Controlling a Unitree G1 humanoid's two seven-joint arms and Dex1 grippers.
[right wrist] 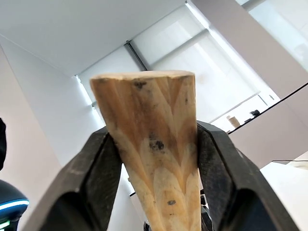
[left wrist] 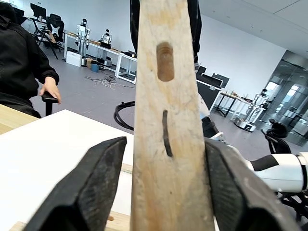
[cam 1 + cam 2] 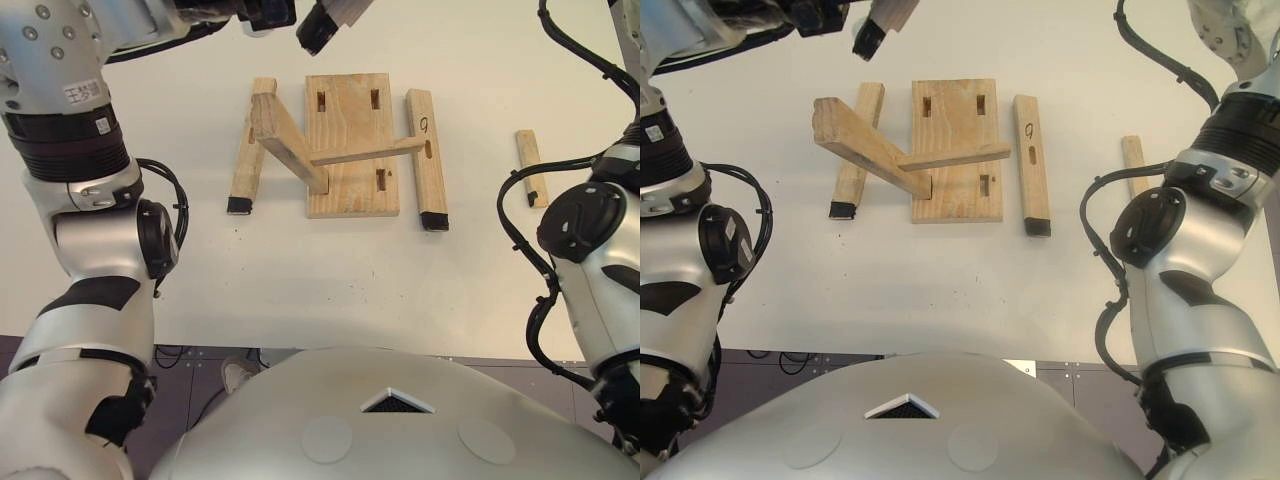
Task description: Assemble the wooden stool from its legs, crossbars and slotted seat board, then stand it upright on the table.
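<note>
One piece pinched, by both hands: slotted leg between left gripper fingers, beyond far edge of board; wood end clamped in right gripper.

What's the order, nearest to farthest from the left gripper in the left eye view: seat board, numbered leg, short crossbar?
From the left gripper:
1. seat board, centre, just below it.
2. numbered leg, right of the board.
3. short crossbar, far right.
</note>
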